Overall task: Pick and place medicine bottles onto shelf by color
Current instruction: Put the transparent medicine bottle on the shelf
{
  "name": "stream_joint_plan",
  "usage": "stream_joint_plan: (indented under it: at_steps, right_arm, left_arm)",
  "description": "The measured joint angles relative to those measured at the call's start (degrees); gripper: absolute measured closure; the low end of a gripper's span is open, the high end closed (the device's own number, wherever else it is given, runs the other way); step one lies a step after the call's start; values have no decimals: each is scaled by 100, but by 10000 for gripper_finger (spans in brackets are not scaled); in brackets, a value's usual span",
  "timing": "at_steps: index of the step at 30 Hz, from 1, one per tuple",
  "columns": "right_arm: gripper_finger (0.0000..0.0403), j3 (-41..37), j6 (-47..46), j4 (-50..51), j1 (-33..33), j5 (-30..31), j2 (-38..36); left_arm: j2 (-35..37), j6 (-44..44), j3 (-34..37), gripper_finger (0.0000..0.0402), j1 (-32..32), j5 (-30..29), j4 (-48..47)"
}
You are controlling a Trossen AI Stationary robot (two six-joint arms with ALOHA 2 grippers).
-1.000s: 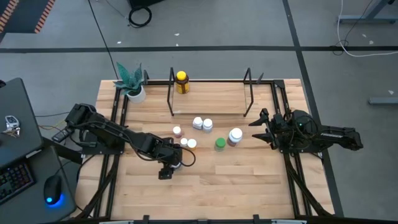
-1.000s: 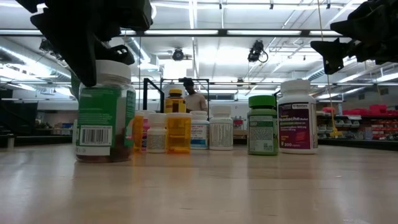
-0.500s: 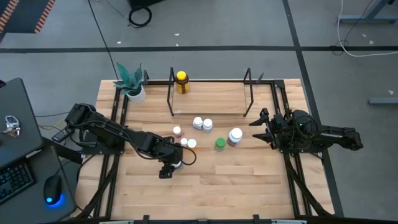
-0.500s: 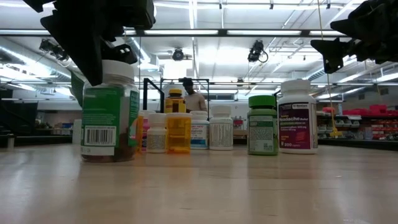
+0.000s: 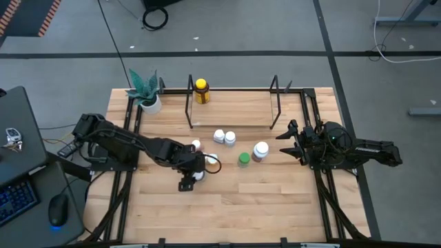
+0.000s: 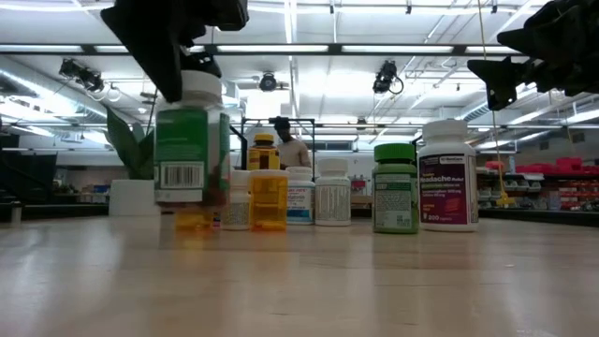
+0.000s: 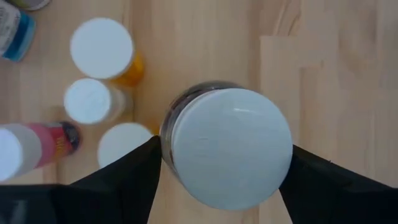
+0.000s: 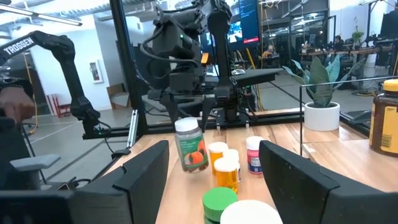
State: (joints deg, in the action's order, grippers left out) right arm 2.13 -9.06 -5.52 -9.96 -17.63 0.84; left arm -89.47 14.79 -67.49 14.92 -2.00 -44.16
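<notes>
My left gripper is shut on a white-capped bottle with a green label, above the near-left side of the bottle cluster. Below it stand small white-capped bottles, orange and pink among them. A green bottle and a large white one stand further right. A yellow-capped amber bottle stands on the shelf, a black rack at the far edge. My right gripper waits open at the table's right, above the table, its fingers pointing toward the bottles. My left gripper pinches the bottle's white cap between its two fingers, coming from above and pointing down. The bottle hangs nearly upright below the fingers, its base lifted clear of the table.
A potted plant stands at the far left corner beside the shelf. Bare wood lies along the table's near half. A desk with a keyboard and mouse sits off the left edge. A person shows far behind the table.
My left gripper has risen and moved toward the far edge and slightly right, toward the bottle cluster, now shut on the green-labelled bottle. The bottle stood on the table a second ago and now hangs clear of it.
</notes>
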Motion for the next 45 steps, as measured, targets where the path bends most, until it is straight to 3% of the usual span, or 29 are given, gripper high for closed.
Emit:
stream_joint_plan:
  at_steps: [9, 15, 19, 31, 35, 45]
  right_arm:
    - [146, 2, -2, 0, 0, 2, 0]
    - [146, 2, 0, 0, 0, 0, 0]
    - [146, 0, -2, 0, 0, 0, 0]
    - [146, 2, 0, 0, 0, 0, 0]
    - [146, 0, -2, -13, 0, 1, 0]
    - [146, 2, 0, -167, 0, 1, 0]
  left_arm:
    - [2, -302, -549, 158, -381, 292, -578]
    - [0, -425, -548, 183, -429, 332, -603]
    - [0, -500, -548, 160, -430, 266, -591]
    - [-129, -197, -524, 29, -330, 520, -258]
    - [-448, -351, -520, 20, -271, 270, -189]
    - [-1084, -561, -520, 20, -196, 362, 10]
